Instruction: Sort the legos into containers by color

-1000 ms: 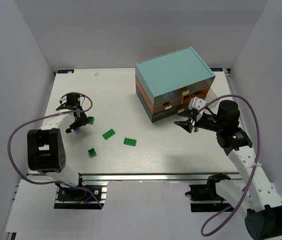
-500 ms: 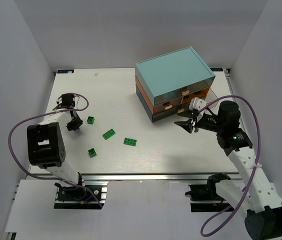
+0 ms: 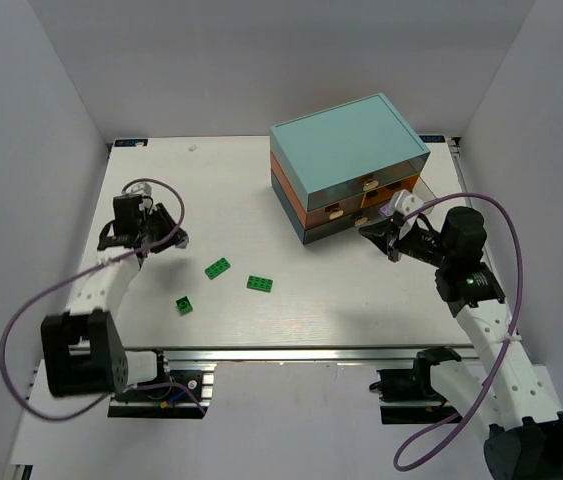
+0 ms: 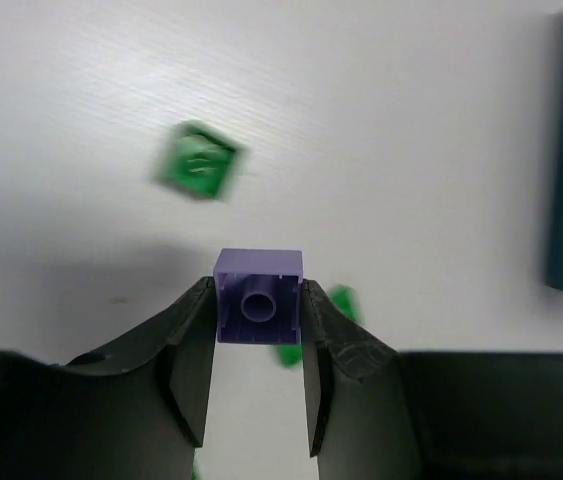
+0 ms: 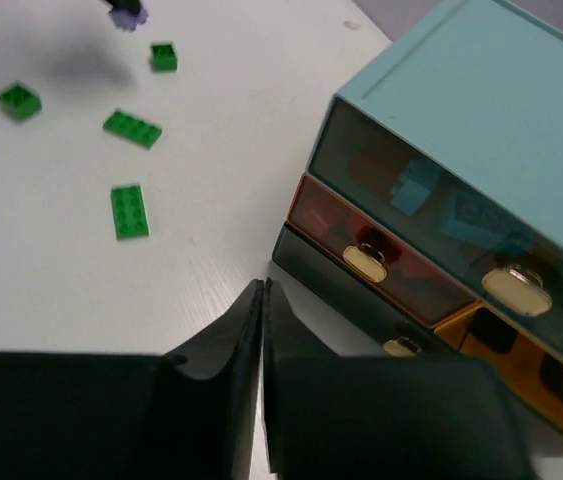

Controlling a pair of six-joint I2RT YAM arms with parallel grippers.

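Note:
My left gripper point(image 4: 258, 302) is shut on a lilac lego point(image 4: 258, 272), held above the table with its hollow underside facing the camera. In the top view the left gripper point(image 3: 168, 237) hovers at the table's left. Green legos lie loose on the table point(image 3: 217, 267) point(image 3: 259, 283) point(image 3: 184, 304); one more green lego point(image 4: 199, 170) shows blurred beyond the lilac one. The containers are the drawers of the chest point(image 3: 349, 150), the middle right one open. My right gripper point(image 5: 263, 287) is shut and empty, just in front of the chest's lowest dark drawer point(image 5: 341, 290).
Cream-gold handles point(image 5: 366, 262) point(image 5: 513, 285) stick out from the drawer fronts near my right fingers. Blue pieces show through the top teal drawer point(image 5: 431, 190) and red ones through the orange drawer point(image 5: 381, 250). White walls enclose the table's left, back and right.
The left gripper closed on the lilac lego and carried it up off the table. The right gripper went from open to shut and moved closer to the chest's front.

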